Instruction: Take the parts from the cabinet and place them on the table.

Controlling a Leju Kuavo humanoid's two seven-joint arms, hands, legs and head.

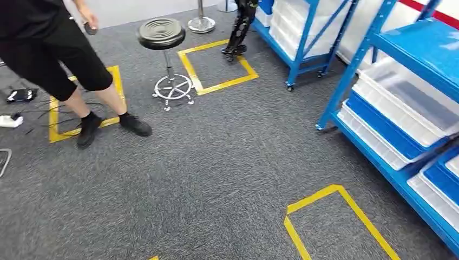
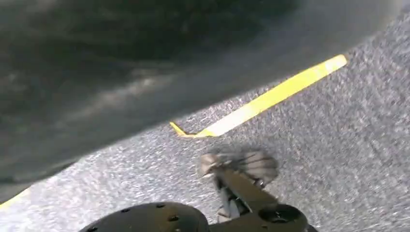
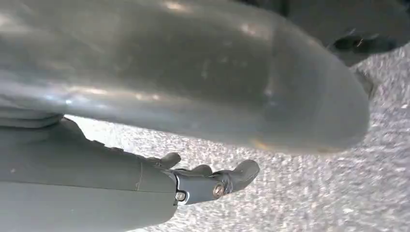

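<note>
The cabinet is a blue metal shelving rack (image 1: 379,162) at the right of the head view, with white bins (image 1: 406,103) and blue bins (image 1: 379,122) on its shelves. I cannot make out any parts inside the bins. In the right wrist view my right hand (image 3: 145,169) hangs over the grey carpet with its fingers (image 3: 232,176) stretched out and its thick thumb (image 3: 193,72) apart from them, holding nothing. In the left wrist view my left hand (image 2: 121,72) is a blurred dark shape at the bottom edge, above the carpet, and how its fingers lie cannot be made out.
A person (image 1: 59,54) in black stands at the far left beside a round black stool (image 1: 162,35). A second blue rack (image 1: 303,32) stands at the back. Yellow tape squares (image 1: 335,216) mark the grey carpet. Cables (image 1: 21,97) lie at the far left.
</note>
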